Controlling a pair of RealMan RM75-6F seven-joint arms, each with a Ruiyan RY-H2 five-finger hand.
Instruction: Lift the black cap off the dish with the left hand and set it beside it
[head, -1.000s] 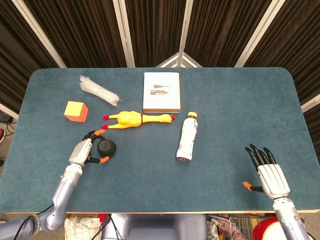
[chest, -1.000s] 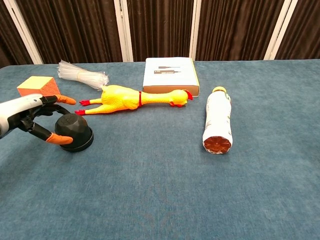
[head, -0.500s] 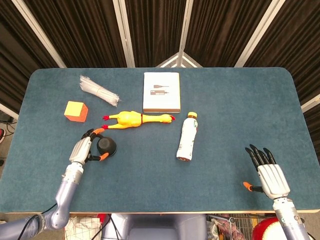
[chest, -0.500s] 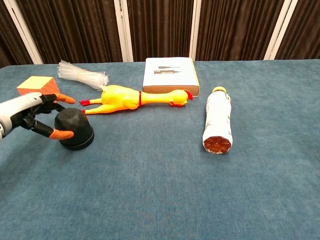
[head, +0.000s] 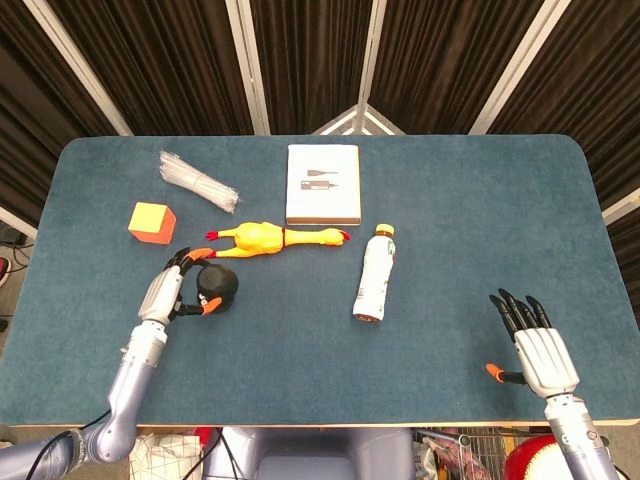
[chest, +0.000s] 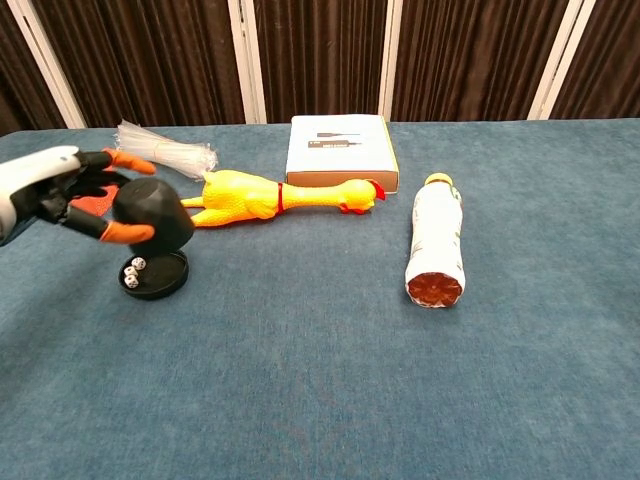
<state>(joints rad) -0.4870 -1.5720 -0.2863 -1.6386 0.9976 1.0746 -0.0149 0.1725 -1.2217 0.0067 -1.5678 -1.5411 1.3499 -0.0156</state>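
My left hand (chest: 70, 195) (head: 172, 290) grips the black cap (chest: 152, 211) (head: 219, 285) and holds it tilted in the air, just above the dish. The flat black dish (chest: 156, 273) lies on the blue table below the cap, with small white dice (chest: 134, 265) showing inside it. In the head view the cap hides most of the dish. My right hand (head: 537, 348) rests open near the table's front right edge, fingers spread, holding nothing; the chest view does not show it.
A yellow rubber chicken (chest: 262, 196) lies right behind the cap. An orange cube (head: 151, 222) and a bundle of clear sticks (head: 198, 181) are at the back left. A white box (head: 323, 184) and a lying bottle (head: 377, 273) sit mid-table.
My left hand has lifted the black cap off the dish and tilted it, uncovering the dice. The right hand has not moved.
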